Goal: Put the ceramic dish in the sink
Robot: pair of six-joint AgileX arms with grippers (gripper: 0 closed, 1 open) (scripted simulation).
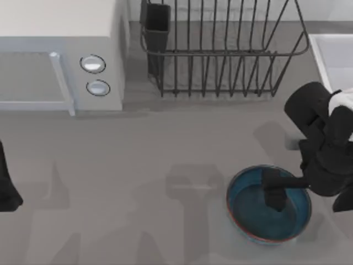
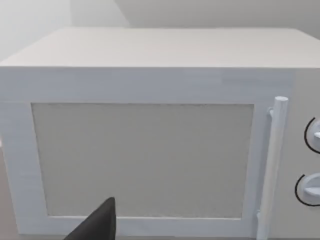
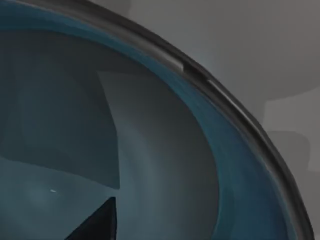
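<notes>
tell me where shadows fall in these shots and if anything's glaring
Top view: soft arm shadows cross the table left of the ceramic dish, none harsh. Right wrist view: an angular shadow darkens the dish's inside, a thin highlight on its rim. Left wrist view: the microwave is evenly lit, without glare.

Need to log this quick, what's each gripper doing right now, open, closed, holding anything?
Left gripper: parked at the table's left edge, facing the microwave; state cannot be told.
Right gripper: over the ceramic dish, reaching inside it; state cannot be told.
</notes>
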